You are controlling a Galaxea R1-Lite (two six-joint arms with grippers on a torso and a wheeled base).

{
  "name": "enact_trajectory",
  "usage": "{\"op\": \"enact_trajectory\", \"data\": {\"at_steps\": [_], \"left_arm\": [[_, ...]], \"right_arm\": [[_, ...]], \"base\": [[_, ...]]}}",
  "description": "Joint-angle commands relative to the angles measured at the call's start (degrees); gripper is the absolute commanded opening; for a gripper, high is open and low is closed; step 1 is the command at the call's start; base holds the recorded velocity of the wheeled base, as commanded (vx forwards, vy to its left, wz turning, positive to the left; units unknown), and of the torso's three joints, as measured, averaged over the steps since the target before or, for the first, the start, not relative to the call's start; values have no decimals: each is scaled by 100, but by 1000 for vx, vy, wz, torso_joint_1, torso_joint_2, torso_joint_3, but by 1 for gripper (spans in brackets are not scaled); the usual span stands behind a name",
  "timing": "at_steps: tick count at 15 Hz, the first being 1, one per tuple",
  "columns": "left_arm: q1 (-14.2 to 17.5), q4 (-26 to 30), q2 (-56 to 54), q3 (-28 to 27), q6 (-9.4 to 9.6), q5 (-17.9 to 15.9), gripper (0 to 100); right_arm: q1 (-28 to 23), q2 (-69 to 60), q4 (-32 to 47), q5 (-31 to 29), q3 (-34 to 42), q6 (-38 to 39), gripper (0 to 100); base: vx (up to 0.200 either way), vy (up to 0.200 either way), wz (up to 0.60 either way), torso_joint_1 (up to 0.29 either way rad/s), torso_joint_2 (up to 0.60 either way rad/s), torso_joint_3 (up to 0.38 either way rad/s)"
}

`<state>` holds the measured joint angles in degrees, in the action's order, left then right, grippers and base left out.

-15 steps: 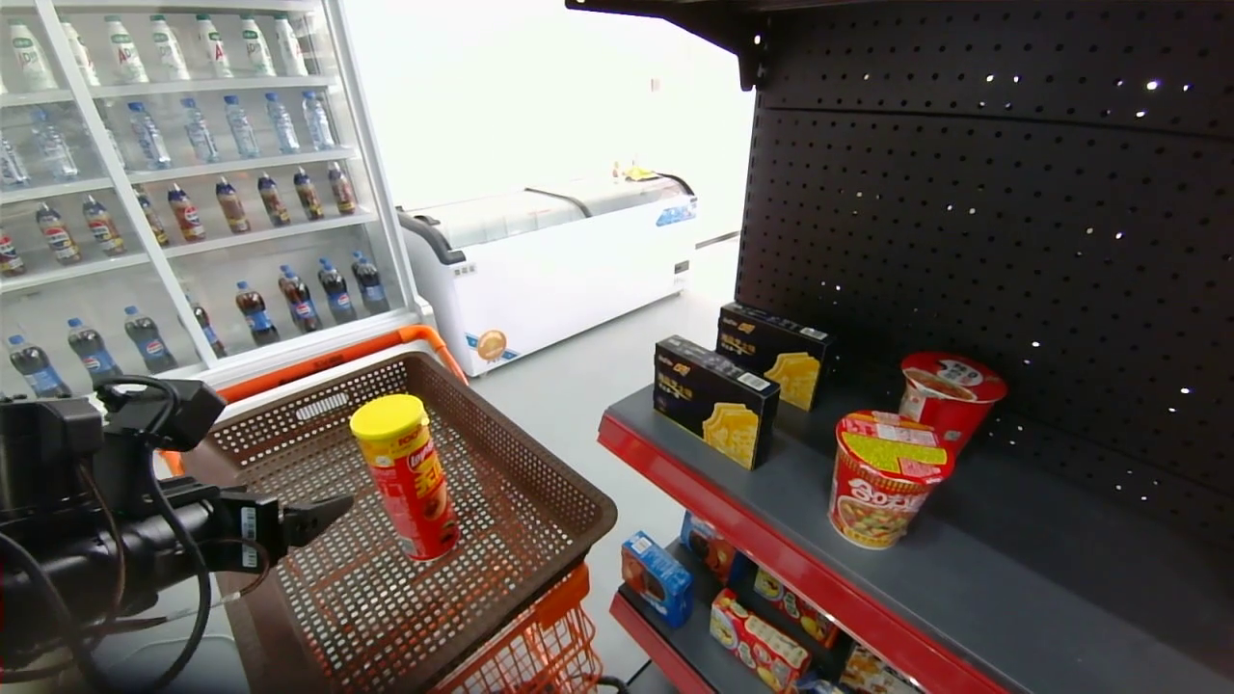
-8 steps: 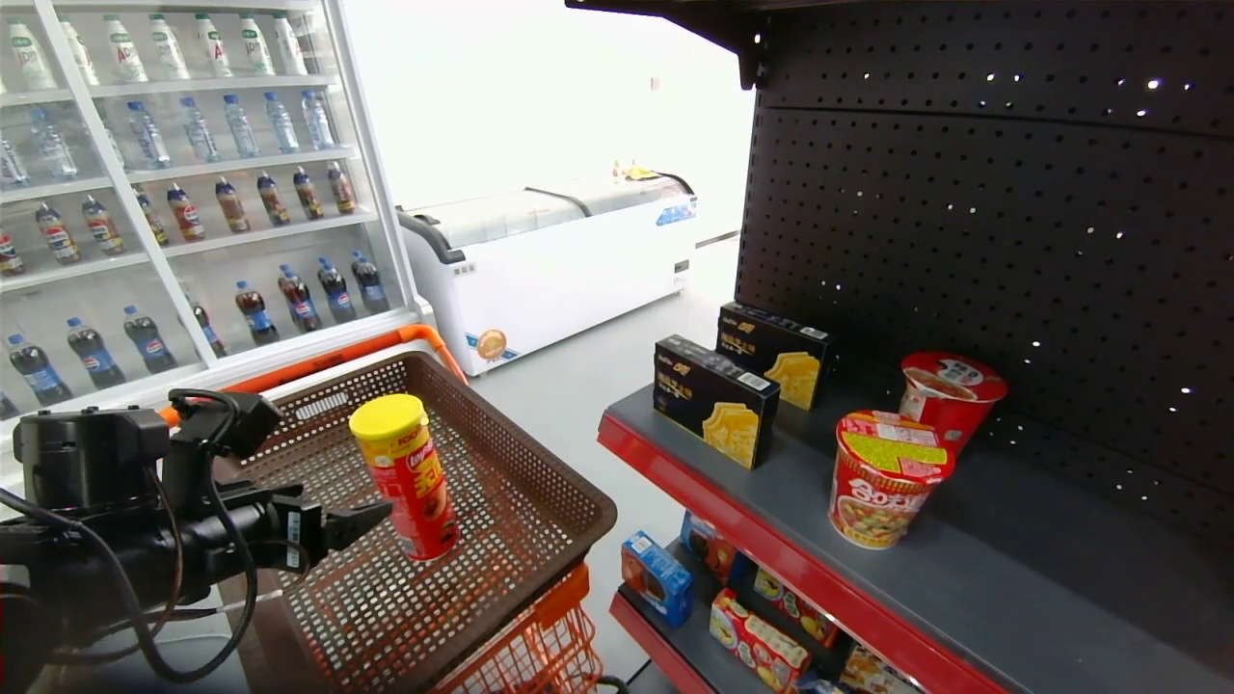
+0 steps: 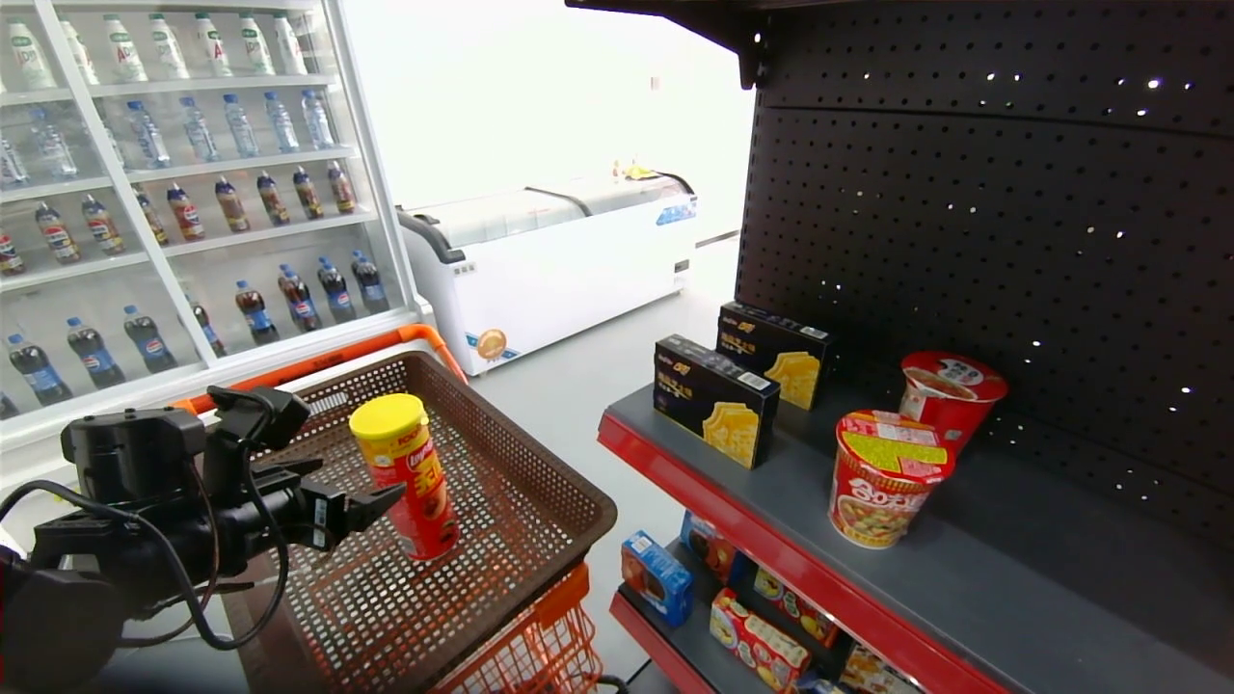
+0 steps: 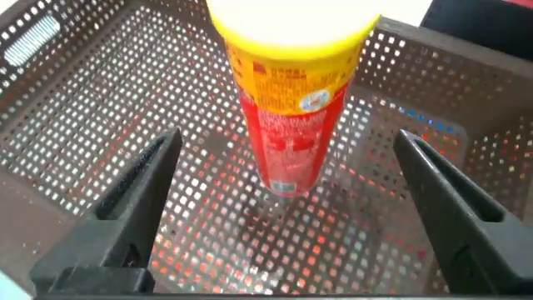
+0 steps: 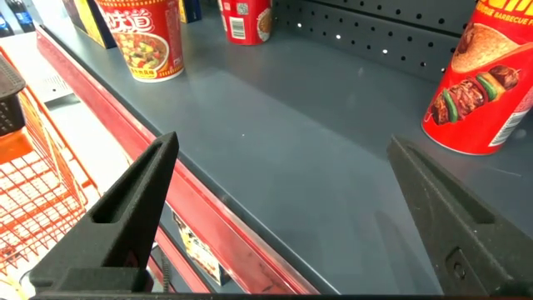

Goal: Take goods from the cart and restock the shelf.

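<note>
The left gripper (image 3: 378, 498) is held open over the brown basket (image 3: 571, 485), and the red can with a yellow lid (image 3: 410, 477) is seen between its two fingers, apart from both. The can is stood upright on the basket floor, on the orange cart (image 3: 386, 338). The right gripper (image 5: 283, 148) is also opened wide, above the gray shelf (image 5: 316, 142).
</note>
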<state>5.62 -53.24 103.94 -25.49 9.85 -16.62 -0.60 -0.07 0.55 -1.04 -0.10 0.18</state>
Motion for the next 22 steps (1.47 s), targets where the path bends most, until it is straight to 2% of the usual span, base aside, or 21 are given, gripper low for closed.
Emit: {"op": "enact_trajectory", "data": {"at_steps": [1,3,4,5,7,10,13,15,17,22], "left_arm": [[-8,-205,232,27,-9,-35,100],[-8,-416,347,35,-36,-35,100],[-17,-424,399,44,-141,-26,100],[-17,-424,399,44,-159,-26,100],[-140,-468,496,44,-519,-35,100],[-360,-1338,891,71,-862,-26,100],[-369,-1752,1199,79,-853,27,100],[-333,-2226,1630,123,-836,220,100],[-316,-2332,1691,220,-818,326,100],[-272,-2525,1849,211,-800,317,100]], "right_arm": [[-2,7,-2,-2,1,-1,100],[-2,7,-2,-2,1,-1,100],[-2,7,-2,-2,1,-1,100],[-2,7,-2,-2,1,-1,100],[-2,7,7,-11,1,-1,100],[-2,7,7,-2,1,-1,100],[-2,7,-2,-2,-8,-1,100],[-2,7,7,-2,1,-1,100],[-2,7,7,-2,1,-1,100],[-2,7,-2,-2,1,-1,100]], "base": [[0,0,0,0,0,0],[0,0,0,0,0,0],[0,0,0,0,0,0],[0,0,0,0,0,0],[0,0,0,0,0,0],[0,0,0,0,0,0],[0,0,0,0,0,0],[0,0,0,0,0,0],[0,0,0,0,0,0],[0,0,0,0,0,0]]}}
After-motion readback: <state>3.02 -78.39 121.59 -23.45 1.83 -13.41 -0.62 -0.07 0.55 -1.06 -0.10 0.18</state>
